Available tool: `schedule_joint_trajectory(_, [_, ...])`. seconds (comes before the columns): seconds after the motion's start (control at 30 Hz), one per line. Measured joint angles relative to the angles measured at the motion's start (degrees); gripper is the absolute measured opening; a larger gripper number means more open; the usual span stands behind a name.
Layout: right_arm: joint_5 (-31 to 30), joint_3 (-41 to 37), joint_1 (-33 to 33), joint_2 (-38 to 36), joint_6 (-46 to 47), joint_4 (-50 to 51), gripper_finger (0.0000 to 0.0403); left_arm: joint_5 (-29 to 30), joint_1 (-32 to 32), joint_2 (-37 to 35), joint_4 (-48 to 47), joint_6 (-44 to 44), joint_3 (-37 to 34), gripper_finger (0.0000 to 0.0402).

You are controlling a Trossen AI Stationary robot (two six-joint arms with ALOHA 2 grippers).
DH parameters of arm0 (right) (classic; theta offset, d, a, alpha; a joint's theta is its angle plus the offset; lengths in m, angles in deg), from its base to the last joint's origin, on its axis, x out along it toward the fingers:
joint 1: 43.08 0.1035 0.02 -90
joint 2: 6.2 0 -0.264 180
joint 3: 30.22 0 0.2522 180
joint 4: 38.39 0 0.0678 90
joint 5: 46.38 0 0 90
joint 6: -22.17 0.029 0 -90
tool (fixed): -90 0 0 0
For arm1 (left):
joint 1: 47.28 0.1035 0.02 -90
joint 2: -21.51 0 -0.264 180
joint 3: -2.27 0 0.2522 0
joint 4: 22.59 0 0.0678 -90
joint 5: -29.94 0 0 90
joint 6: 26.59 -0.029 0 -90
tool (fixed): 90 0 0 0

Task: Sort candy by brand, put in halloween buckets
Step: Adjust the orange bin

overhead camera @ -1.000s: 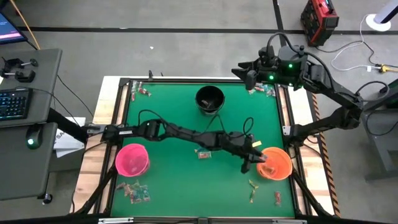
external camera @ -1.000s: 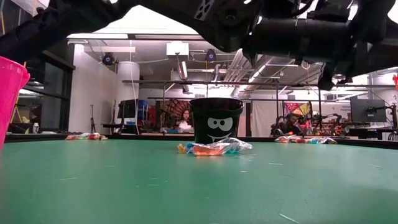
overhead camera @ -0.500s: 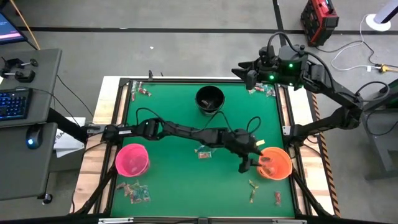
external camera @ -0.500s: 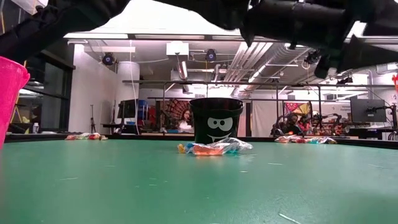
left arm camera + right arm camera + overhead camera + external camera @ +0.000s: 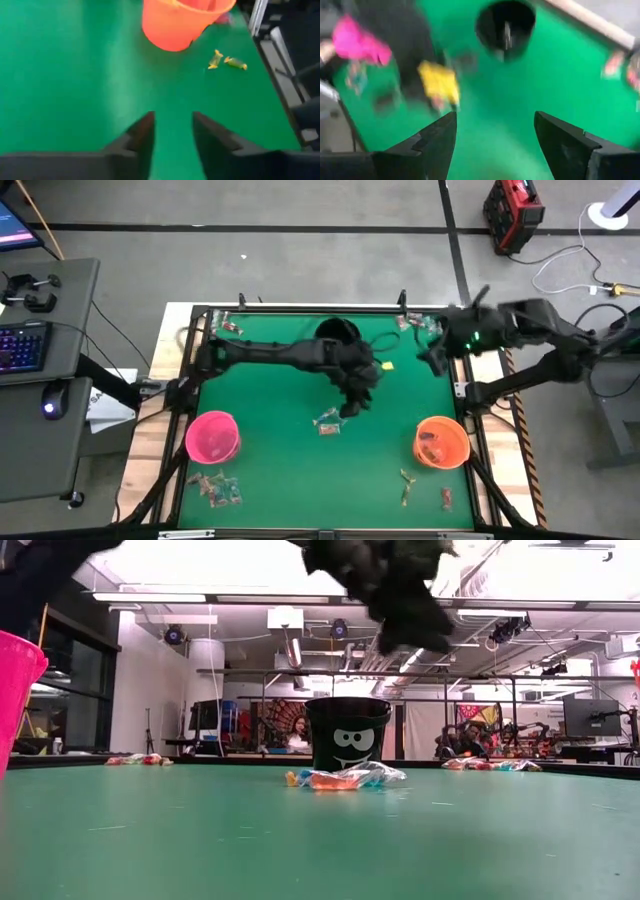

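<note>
My left gripper (image 5: pixel 353 402) hangs open and empty over the middle of the green table (image 5: pixel 270 470), just above a small heap of candy (image 5: pixel 327 423); it also shows in the low view (image 5: pixel 400 610). My right gripper (image 5: pixel 432 358) stands open near the far right side, touching nothing. The black bucket (image 5: pixel 336 332) stands at the far middle, partly under my left arm. The pink bucket (image 5: pixel 213 437) stands near left. The orange bucket (image 5: pixel 441 442), near right, has candy inside. A yellow tag sits on my left arm's wrist.
More candy lies in the near left corner (image 5: pixel 215 488), the near right (image 5: pixel 405 480) (image 5: pixel 446 498), the far left corner (image 5: pixel 232 328) and the far right corner (image 5: pixel 420 325). Two yellowish sweets (image 5: pixel 225 60) lie beside the orange bucket (image 5: pixel 180 20). A dark frame rims the table.
My left gripper has left the orange bucket's rim, risen and swung toward the table's middle and far side, now above the centre heap. My right gripper has come from the far right corner toward the near edge and tipped downward.
</note>
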Motion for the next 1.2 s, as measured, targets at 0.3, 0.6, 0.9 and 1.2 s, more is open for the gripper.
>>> schedule_joint_trajectory(0.3, [6.44, -25.19, 25.58, 0.05, 21.12, -10.99, 0.0147, 6.26, 1.05, -27.46, 33.38, 18.03, -42.64, 0.001])
schedule_joint_trajectory(0.6, [16.55, -42.87, 36.7, 0.08, 34.25, -20.71, 0.0017, 18.61, 1.85, -47.49, 35.77, 20.77, -53.71, 0.0001])
schedule_joint_trajectory(0.9, [10.26, -48.81, 32.87, 0.1, 30.72, -21.17, 0.0001, 21.17, 3.58, -52.83, 35.98, 18.11, -53.71, 0.0])
schedule_joint_trajectory(1.2, [7.6, -47.96, 28.68, 0.12, 21.23, -25.83, 0.0, 21.15, 3.56, -52.99, 35.12, 17.51, -53.82, 0.0])
